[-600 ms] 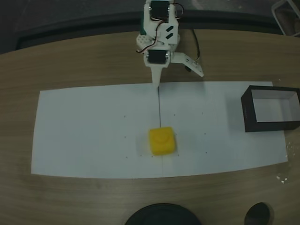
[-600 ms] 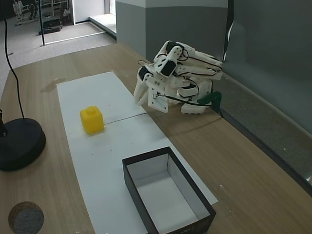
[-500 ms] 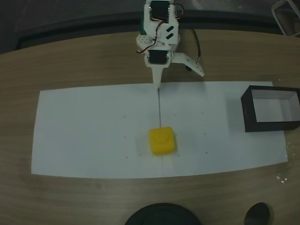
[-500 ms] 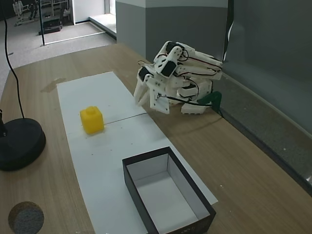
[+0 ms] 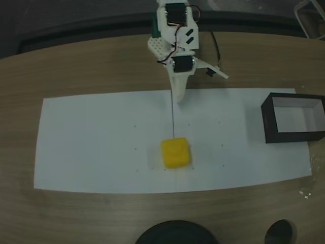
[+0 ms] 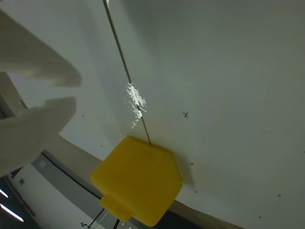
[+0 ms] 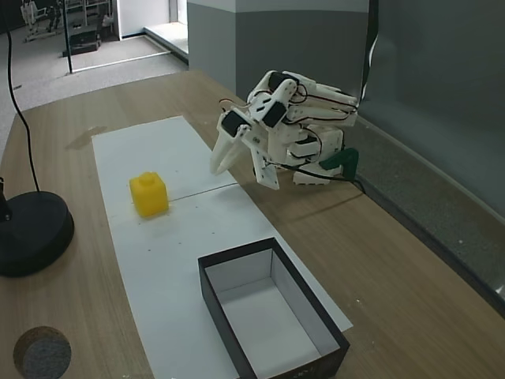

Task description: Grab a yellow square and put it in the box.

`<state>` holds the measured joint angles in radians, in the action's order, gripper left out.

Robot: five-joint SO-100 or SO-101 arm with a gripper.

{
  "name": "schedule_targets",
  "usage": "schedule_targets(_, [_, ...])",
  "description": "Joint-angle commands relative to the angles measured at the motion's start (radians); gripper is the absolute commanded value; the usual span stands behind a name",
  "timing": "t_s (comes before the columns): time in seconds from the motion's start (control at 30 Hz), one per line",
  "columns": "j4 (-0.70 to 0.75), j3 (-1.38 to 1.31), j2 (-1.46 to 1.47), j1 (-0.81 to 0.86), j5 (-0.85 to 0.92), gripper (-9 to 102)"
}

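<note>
- The yellow square point(image 5: 176, 152) is seen just below the centre of a fixed view, resting on the white paper sheet point(image 5: 91, 147) and sitting on the thin dark line point(image 5: 173, 122) drawn down the sheet.
- The gripper point(image 5: 179, 96) is found in the upper middle of that frame, pointing down toward the block and well apart from it; nothing is held.
- In the wrist view the two pale fingers point(image 6: 38, 119) enter from the left edge with only a narrow gap between them, so the pincer is judged nearly closed and empty.
- The box point(image 5: 294, 118) is placed at the right edge of the same fixed view, partly on the sheet, well apart from the block, with its pale inside left bare.
- The step in hand is judged to be the reach toward the block.
- It would be done well if the jaws were spread wider than the block before descent, since the present gap looks too narrow.
- The drawn line can be followed as a guide, because the block point(image 7: 149, 194) lies straight along it from the gripper point(image 7: 215, 167).
- Flat opposite faces should be taken rather than the rounded corners, and the fingertips lowered close to the paper so that the block is not nudged away.
</note>
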<state>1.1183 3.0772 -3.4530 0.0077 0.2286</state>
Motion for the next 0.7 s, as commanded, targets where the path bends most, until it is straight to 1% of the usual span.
schedule_targets(0.0, [-0.025, -0.031, -0.012, 0.015, -0.008, 0])
schedule_targets(0.07, [-0.032, -0.083, -0.012, 0.034, -0.044, 1])
schedule_targets(0.1, [-0.032, -0.132, 0.002, 0.031, -0.077, 4])
schedule_targets(0.2, [-0.005, -0.279, 0.051, -0.054, -0.107, 16])
schedule_targets(0.27, [-0.011, -0.351, 0.144, -0.091, -0.104, 17])
schedule_targets(0.37, [-0.031, -0.506, 0.370, -0.091, -0.124, 18])
schedule_targets(0.43, [-0.020, -0.644, 0.558, -0.091, -0.156, 21])
schedule_targets(0.53, [0.051, -0.887, 0.879, -0.097, -0.212, 24])
schedule_targets(0.67, [0.172, -1.209, 1.256, -0.089, -0.279, 24])
